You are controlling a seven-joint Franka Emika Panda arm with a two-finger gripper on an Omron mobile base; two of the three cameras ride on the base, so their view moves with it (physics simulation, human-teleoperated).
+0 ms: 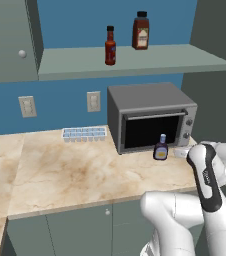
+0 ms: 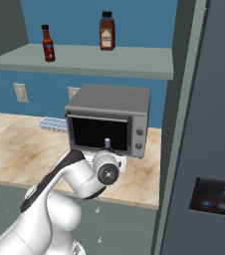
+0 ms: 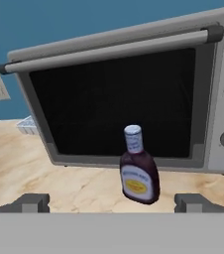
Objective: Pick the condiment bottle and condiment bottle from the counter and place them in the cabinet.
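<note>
We had the gripper [image 3: 112,201] spread as wide as it went, holding nothing, its two dark fingertips [image 3: 30,202] flanking the lower edge of the hand view. Between them and a little ahead stood the dark condiment bottle [image 3: 139,171] with a white cap and a yellow label, upright on the marble counter [image 1: 60,170], just in front of the toaster oven [image 1: 150,116] door and apart from it.

From the left base view the bottle [image 1: 160,148] sat toward the counter's right end, well back from its front edge, close by the oven's lower right. Two other bottles, a slim red hot sauce bottle [image 1: 110,46] and a broader brown sauce bottle [image 1: 140,31], were already up on the open shelf [image 1: 135,61] above, so we judged this to be the bottle left to fetch.

We saw several ways this could fail. The bottle looked slightly right of the midline between the tips, so a straight advance might have let the right finger clip its shoulder and tip it toward the oven door. Its body was rounded and tapered to a narrow neck; closing too high could have squeezed it out of the pads. Pushing too far forward risked shoving it against the oven glass. Lifting toward the shelf, the arm would have had to clear the oven's top and the shelf's front lip.
</note>
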